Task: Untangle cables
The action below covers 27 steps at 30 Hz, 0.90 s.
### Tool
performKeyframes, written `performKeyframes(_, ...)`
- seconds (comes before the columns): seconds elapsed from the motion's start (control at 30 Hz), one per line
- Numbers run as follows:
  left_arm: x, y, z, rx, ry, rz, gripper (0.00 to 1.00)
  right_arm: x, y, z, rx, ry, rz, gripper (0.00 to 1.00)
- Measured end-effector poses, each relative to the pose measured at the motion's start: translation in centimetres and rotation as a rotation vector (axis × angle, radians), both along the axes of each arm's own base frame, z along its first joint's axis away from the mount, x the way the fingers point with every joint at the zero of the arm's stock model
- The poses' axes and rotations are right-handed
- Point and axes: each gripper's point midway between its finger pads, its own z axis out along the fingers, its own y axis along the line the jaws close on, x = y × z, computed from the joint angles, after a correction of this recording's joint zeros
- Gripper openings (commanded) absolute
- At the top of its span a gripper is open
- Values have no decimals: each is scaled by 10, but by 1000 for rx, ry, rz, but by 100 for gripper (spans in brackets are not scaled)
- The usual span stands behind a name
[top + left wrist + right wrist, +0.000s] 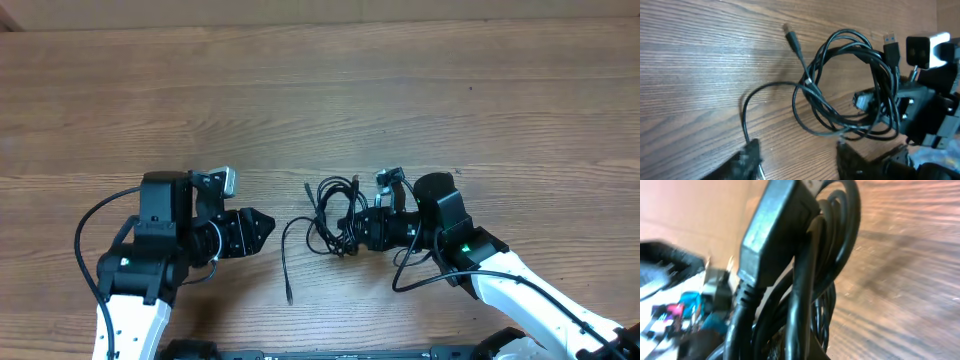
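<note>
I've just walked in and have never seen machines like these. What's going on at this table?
Two robot arms are working on a tangle of thin black cables held up above a wooden table. The right gripper appears to be clamped on one side of the bundle. The left gripper is open just short of the tangle, holding nothing. One loose end trails away from the bundle. The cables are not yet untangled.

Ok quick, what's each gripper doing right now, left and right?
Left gripper: open, holding nothing.
Right gripper: closed on the tangled black cables.
</note>
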Motion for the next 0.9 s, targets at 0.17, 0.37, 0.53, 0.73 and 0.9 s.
performKeyframes(0.17, -9, -14, 2, 21, -120, -254, 77, -17, 7, 9, 58, 8, 108, 4)
performKeyframes(0.37, -13, -25, 2, 25, -215, -436, 80, -40, 12, 22, 142, 40, 234, 4)
performKeyframes(0.53, -10, -28, -7, 23, -205, -486, 80, -57, 15, 39, 229, 41, 351, 4)
performKeyframes(0.73, -2, -39, -15, -26, -203, -536, 81, -69, 15, 48, 278, 51, 422, 4)
performKeyframes(0.9, 1, -55, -15, -74, -238, -611, 79, -73, 15, 50, 291, 58, 442, 4)
